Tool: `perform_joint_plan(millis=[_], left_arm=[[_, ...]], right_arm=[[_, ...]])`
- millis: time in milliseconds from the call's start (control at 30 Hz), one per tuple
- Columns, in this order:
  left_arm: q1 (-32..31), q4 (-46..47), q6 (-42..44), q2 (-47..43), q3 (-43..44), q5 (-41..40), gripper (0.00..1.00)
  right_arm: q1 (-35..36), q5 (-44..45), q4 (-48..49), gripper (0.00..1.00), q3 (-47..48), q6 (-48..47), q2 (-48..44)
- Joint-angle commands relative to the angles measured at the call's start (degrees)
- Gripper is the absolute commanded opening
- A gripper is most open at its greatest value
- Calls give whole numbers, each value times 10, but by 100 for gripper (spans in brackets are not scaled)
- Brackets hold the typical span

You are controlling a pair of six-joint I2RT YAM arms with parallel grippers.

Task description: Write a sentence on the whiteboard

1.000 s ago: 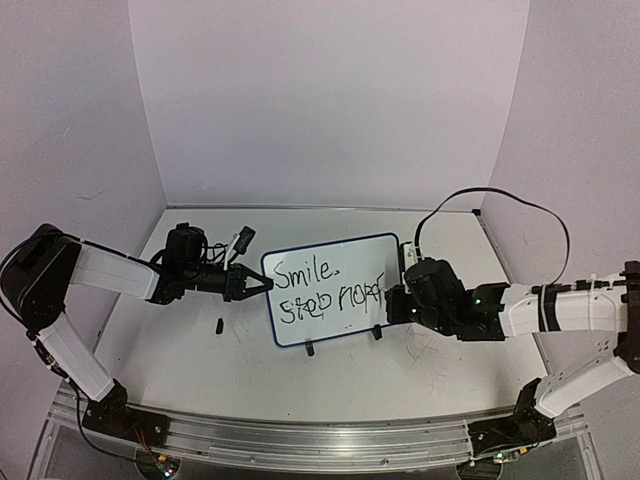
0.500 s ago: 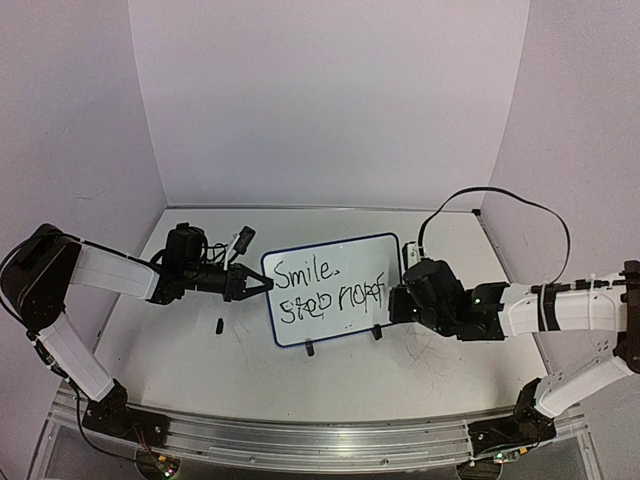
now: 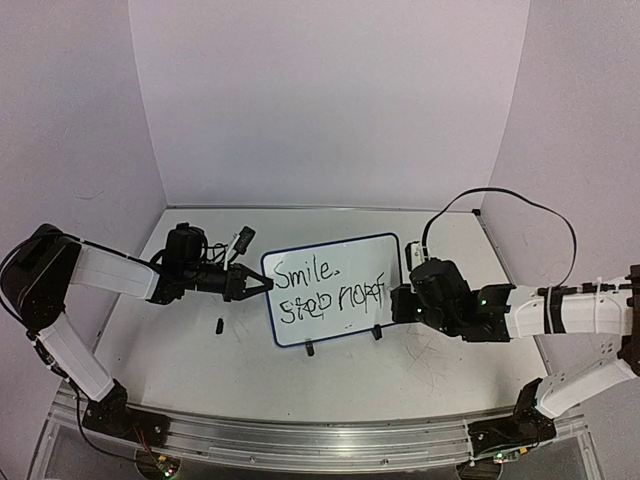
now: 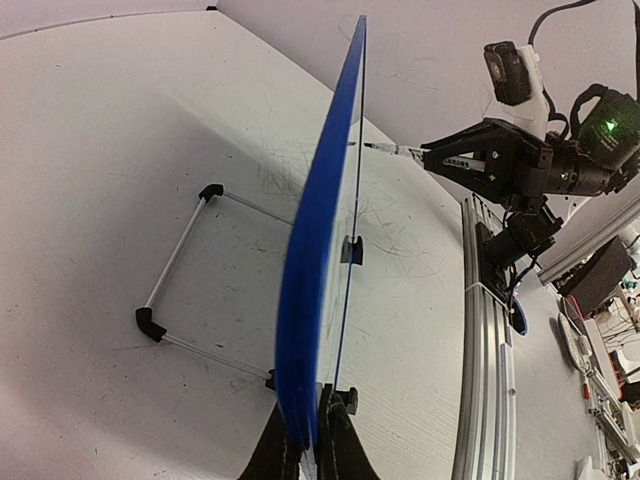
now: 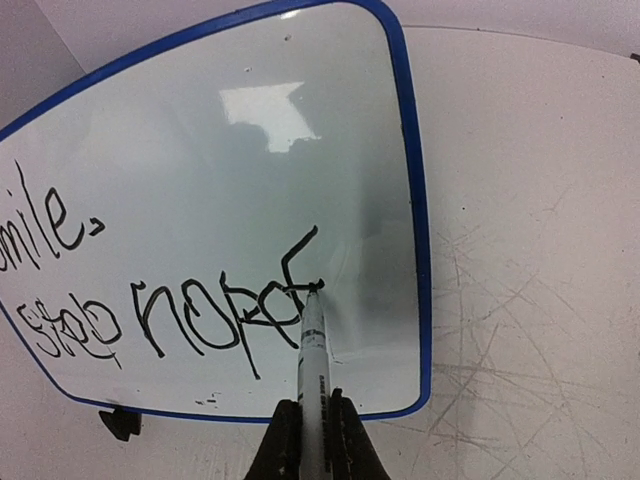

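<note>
Right gripper: clenched on marker, tip touching the sentence's last letter.
Left gripper: clamped on the whiteboard's left edge.
Whiteboard: upright, middle of table.

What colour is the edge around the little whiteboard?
Blue. The whiteboard has a thin blue rim all round, clearest in the right wrist view.

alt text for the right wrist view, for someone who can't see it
The right gripper, shut on a white marker, holds its tip against a blue-rimmed whiteboard at the end of the second line of black handwriting. A scuffed white table lies to the right.
</note>
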Motion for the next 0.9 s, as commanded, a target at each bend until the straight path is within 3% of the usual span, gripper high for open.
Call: perform_joint_plan(millis=[0,867], left_arm=[[0,-48,32,12,7,-72,0],[0,-48,35,16,9,-70,0]], right_arm=[[-1,8,10,0,2,6,4],[-1,7,-19,0,-2,14,19]])
